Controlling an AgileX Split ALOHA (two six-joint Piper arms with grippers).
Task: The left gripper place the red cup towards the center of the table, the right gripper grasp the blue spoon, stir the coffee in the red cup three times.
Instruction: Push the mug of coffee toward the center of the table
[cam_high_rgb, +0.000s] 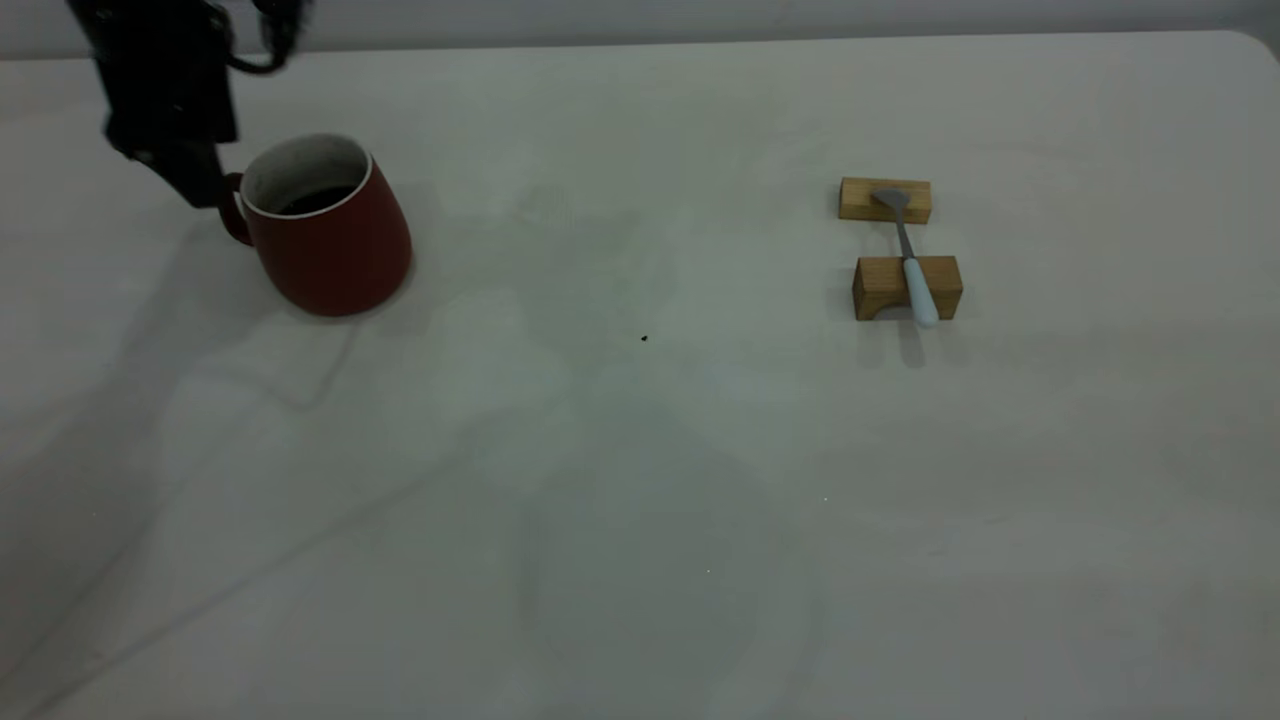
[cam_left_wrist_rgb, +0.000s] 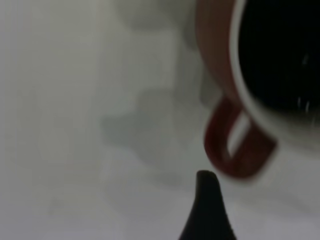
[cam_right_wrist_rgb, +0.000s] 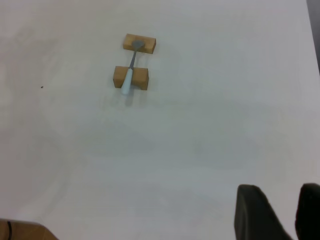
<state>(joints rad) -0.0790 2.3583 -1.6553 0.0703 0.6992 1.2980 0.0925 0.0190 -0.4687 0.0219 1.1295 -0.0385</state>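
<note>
- The left gripper (cam_high_rgb: 200, 185) hung at the far left of the counter (cam_high_rgb: 640, 480), its dark tip just beside the handle of the red cup (cam_high_rgb: 325, 235); whether its fingers were spread or pressed together could not be told.
- The red cup stood upright near the left edge, with dark coffee (cam_high_rgb: 318, 200) low inside its white wall.
- A wide bare stretch of counter lay between the cup and the blue spoon (cam_high_rgb: 912, 270), well apart to the right.
- The spoon lay bridged across two wooden blocks (cam_high_rgb: 907, 287), its bowl on the farther one.
- The right gripper (cam_right_wrist_rgb: 280, 212) showed only in its wrist view, cut off at the frame edge, fingers (cam_right_wrist_rgb: 255, 212) spread with a gap, holding nothing.
</note>
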